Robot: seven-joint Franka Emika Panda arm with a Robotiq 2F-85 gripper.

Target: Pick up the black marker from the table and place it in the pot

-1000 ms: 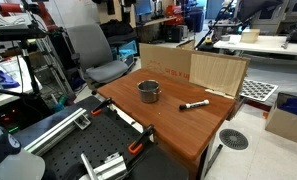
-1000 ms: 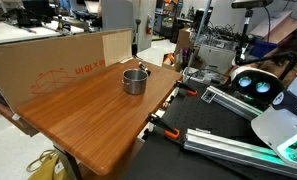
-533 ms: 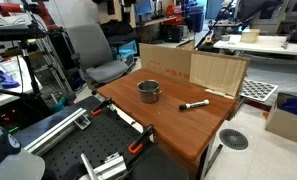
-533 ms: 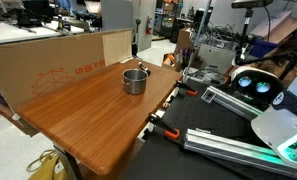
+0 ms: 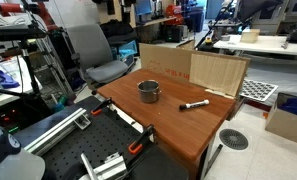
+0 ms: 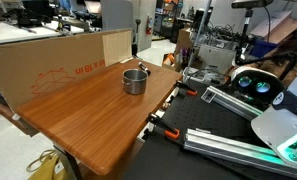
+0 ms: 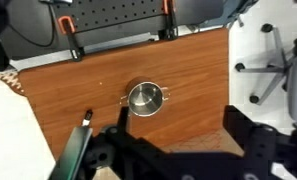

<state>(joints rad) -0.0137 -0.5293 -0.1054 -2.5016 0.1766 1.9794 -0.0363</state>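
Black marker [image 5: 195,104] lies flat on wooden table [image 5: 173,128], near grey metal pot [image 5: 149,91], not touching, by cardboard sheet [image 5: 218,70]. Fingers [image 7: 256,150] spread wide above table, holding nothing.

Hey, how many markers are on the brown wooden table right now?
1. The short black marker lies on the reddish-brown wooden table, apart from the small grey metal pot; none shows inside the pot.

The gripper [image 7: 178,152] is matte black and bulky, with dark, blurred fingers [image 7: 252,142]. In an exterior view the arm's shell [image 6: 284,122] is glossy white with a green-lit band.
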